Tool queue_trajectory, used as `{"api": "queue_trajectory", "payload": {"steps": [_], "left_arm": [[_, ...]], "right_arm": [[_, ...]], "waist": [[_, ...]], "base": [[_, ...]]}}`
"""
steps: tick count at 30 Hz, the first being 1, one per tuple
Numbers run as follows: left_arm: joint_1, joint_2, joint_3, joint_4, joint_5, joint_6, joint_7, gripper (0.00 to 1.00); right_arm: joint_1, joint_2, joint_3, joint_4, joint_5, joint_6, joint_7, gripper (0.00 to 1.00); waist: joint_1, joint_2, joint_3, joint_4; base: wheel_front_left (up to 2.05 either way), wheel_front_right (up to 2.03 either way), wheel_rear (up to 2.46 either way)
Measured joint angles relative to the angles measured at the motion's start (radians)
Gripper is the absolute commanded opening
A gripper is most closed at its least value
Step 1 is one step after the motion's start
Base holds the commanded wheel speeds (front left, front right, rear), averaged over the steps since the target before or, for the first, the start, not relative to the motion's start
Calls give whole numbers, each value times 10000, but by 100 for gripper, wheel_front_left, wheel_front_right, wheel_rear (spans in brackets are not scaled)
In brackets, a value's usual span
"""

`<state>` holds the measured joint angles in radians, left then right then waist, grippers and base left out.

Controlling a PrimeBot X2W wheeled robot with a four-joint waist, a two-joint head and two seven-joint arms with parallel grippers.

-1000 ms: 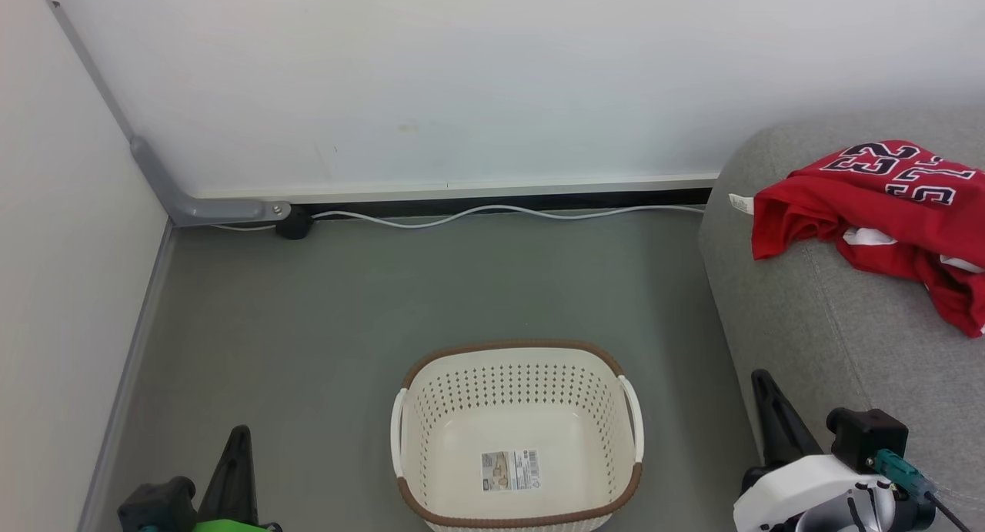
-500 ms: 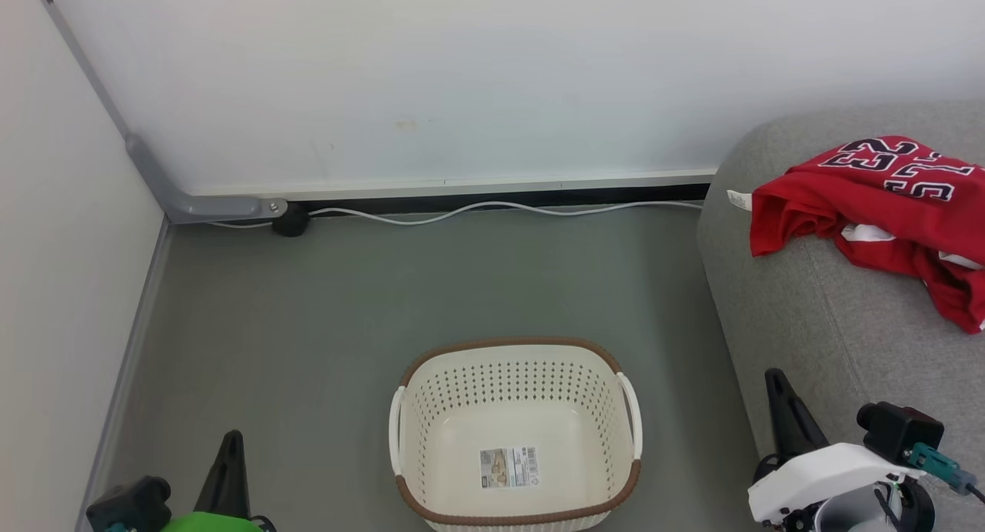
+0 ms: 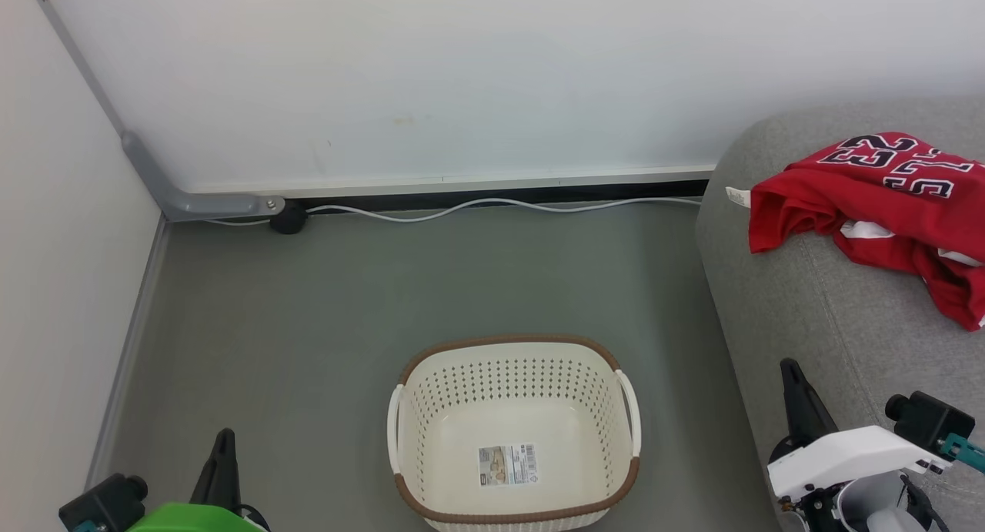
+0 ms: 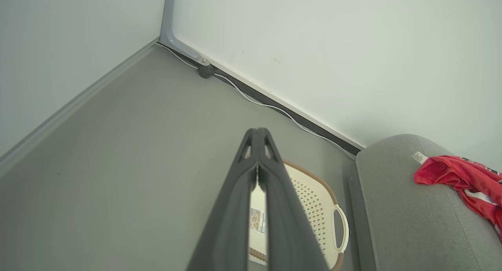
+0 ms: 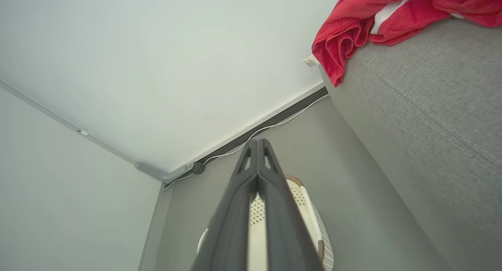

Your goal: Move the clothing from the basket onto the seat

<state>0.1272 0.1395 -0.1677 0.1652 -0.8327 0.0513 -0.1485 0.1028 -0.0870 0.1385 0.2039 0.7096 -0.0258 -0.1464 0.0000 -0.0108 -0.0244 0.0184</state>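
The red clothing [image 3: 885,205] lies in a heap on the grey seat [image 3: 831,332] at the right, black white-edged numerals facing up; the clothing [image 4: 466,182] also lies there in the left wrist view, and the clothing [image 5: 376,24] hangs over the seat's edge [image 5: 431,118] in the right wrist view. The cream basket [image 3: 514,432] stands on the floor with just a paper label inside. My left gripper [image 3: 223,439] sits shut at the lower left, left of the basket. At the lower right my right gripper [image 3: 789,366] is shut and holds nothing, against the seat's front.
A white wall and a dark skirting run along the back, with a white cable [image 3: 492,207] trailing along the floor. A grey conduit [image 3: 185,201] comes down the left corner. Grey floor [image 3: 346,301] spreads around the basket.
Both grippers have moved apart in the head view, the right one drifting right. The picture has shifted a little. Clothing and basket lie as before.
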Motion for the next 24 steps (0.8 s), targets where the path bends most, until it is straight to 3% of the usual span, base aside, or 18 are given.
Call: {"api": "queue_trajectory", "payload": {"steps": [24], "left_arm": [[-524,-230,686,316,-2637,-535,777,0]], "right_arm": [[-442,31,-742,201,3026,481,744,0]], "waist": [[0,0,91,-60]], "base": [[0,0,0]]}}
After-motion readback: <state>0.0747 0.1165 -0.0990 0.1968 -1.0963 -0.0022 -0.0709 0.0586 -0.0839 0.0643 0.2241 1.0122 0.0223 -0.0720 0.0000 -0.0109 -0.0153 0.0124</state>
